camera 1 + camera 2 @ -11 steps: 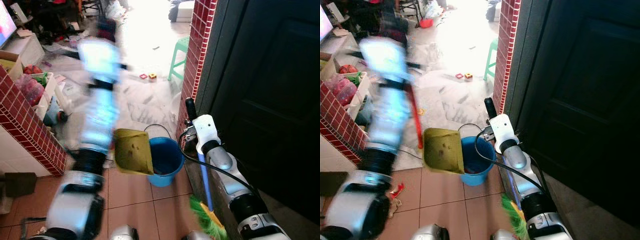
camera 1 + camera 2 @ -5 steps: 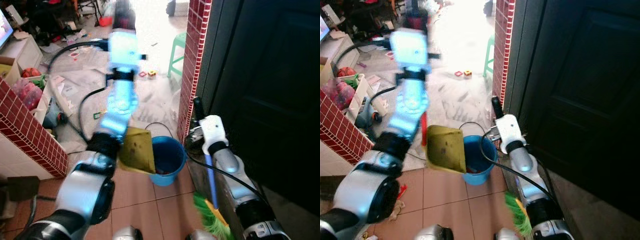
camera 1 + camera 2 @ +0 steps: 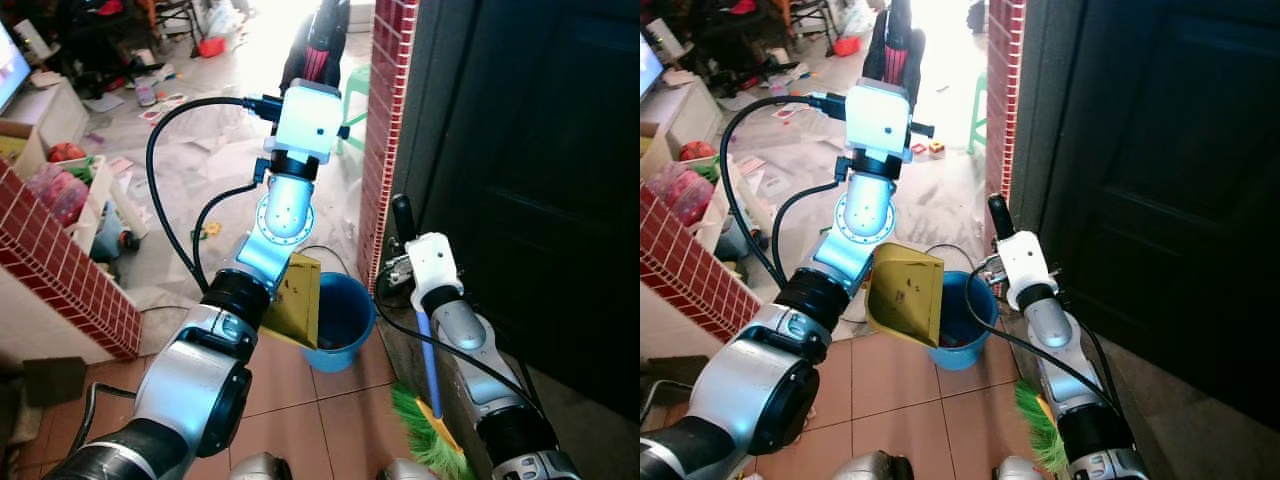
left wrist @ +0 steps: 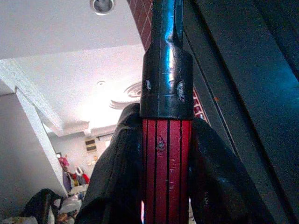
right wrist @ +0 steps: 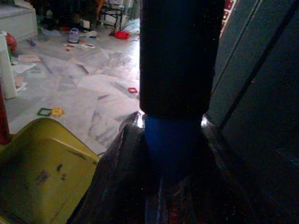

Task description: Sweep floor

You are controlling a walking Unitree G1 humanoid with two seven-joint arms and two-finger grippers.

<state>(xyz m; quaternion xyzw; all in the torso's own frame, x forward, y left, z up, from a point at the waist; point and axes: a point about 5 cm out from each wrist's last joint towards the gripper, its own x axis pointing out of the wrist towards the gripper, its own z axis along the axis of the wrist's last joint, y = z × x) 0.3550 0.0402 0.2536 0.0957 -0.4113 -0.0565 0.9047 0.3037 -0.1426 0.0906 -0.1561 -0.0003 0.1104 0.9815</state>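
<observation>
My left gripper point(image 3: 318, 42) is raised high and shut on the red handle point(image 4: 166, 168) of a yellow dustpan point(image 3: 298, 300). The pan is tipped steeply with its mouth against the rim of a blue bucket point(image 3: 345, 322) on the tiled floor. My right gripper point(image 3: 404, 226) is shut on a broom's blue handle point(image 3: 430, 365), just below its black end grip. The broom stands beside the dark door, with its green bristles point(image 3: 425, 452) down at the floor. In the right wrist view the blue handle point(image 5: 170, 144) sits between the fingers, and the dustpan point(image 5: 42, 182) lies beyond.
A low red-brick wall point(image 3: 60, 270) stands at the left and a brick pillar point(image 3: 385, 130) with a dark door point(image 3: 540, 200) at the right. Past the bucket, the marble floor holds toys, papers and a green stool point(image 3: 352, 90). A black cable point(image 3: 165, 200) loops off my left arm.
My left arm has swung right at about the same height, taking the red handle along, so the dustpan now stands steeper against the bucket. The right arm and broom have hardly moved.
</observation>
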